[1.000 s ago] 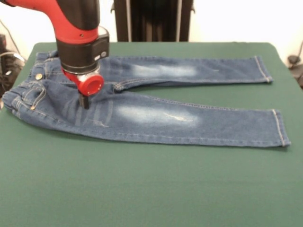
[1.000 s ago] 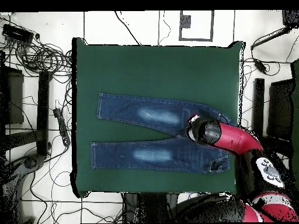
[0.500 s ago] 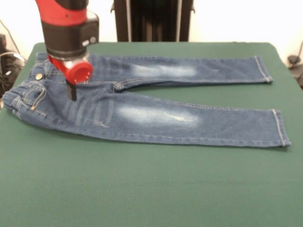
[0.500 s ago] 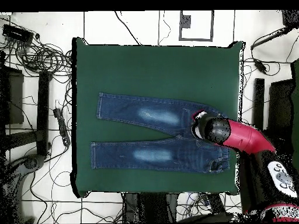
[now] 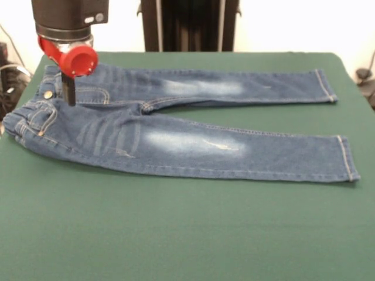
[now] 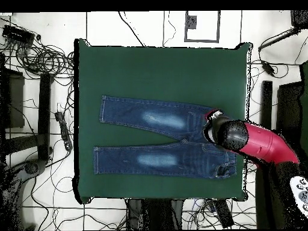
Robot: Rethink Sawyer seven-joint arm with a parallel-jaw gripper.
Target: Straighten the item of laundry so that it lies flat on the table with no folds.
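The item of laundry (image 5: 176, 140), small blue jeans with faded thigh patches, lies spread on the green table (image 5: 176, 234). Its waistband is at the left and both legs run to the right, slightly apart. The waistband end looks a little rumpled near the metal button (image 5: 48, 94). My gripper (image 5: 69, 93) hangs just over the waistband beside that button, a narrow black tip below a red cap, shut and holding nothing. From overhead, the jeans (image 6: 159, 138) lie across the table (image 6: 162, 72), and the red arm (image 6: 252, 141) covers their waist end at the right.
The waistband corner (image 5: 12, 126) lies close to the table's left edge. A dark stand (image 5: 187, 23) rises behind the table. Cables (image 6: 42, 60) and equipment crowd the floor around the table in the overhead view.
My gripper has risen and moved from the crotch area toward the waistband end. The jeans have not moved.
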